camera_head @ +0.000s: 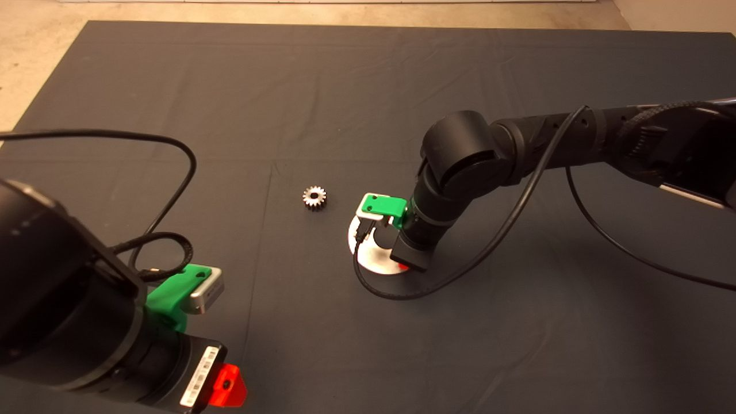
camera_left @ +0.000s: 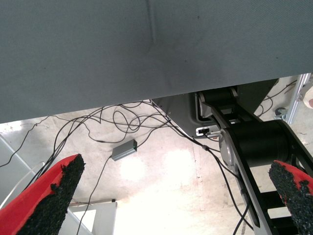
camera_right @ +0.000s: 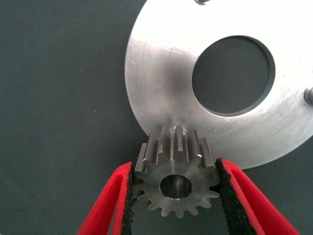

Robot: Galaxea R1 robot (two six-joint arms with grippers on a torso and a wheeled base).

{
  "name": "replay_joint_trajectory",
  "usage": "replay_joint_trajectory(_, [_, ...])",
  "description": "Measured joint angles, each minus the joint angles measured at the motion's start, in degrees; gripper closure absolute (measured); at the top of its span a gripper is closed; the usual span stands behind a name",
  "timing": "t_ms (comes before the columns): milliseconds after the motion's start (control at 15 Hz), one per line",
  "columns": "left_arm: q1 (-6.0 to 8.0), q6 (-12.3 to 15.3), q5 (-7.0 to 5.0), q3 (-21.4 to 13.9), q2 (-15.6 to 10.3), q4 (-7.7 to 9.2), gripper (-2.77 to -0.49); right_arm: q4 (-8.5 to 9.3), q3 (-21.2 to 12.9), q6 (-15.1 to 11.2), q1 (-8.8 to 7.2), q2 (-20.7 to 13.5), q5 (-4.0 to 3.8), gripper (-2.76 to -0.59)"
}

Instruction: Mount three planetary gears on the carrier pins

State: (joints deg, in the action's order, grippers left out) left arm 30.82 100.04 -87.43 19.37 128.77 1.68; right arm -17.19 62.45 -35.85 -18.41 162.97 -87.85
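The right arm reaches in from the right side of the dark mat and bends down over the round plate, which lies near the middle of the mat, a little right of centre. The right gripper has its two red fingers pressed against both sides of a small toothed gear, holding it firmly between the black pads. In the right wrist view the gear sits at the plate's rim, with its bore facing the camera and its teeth overlapping the plate's edge. The plate has a large round hole in its middle, through which the mat shows. Two short pins are partly visible on the plate, one to one side of the hole and another cut off by the picture's edge. Whether the gear touches the plate cannot be told.

A second gear lies flat on the mat just left of the plate and slightly farther back, apart from it.

The left gripper waits at the near left corner of the mat. Its fingers stand wide apart with nothing between them. Its wrist view looks past the mat's edge to a pale floor with loose cables and a small grey box.
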Motion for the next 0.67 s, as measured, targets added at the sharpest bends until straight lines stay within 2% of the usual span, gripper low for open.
replay_joint_trajectory(667, [0.0, 0.0, 0.0, 0.0, 0.0, 0.0, -2.75, -0.11, 0.0, 0.0, -0.02, 0.3, 0.0, -1.05])
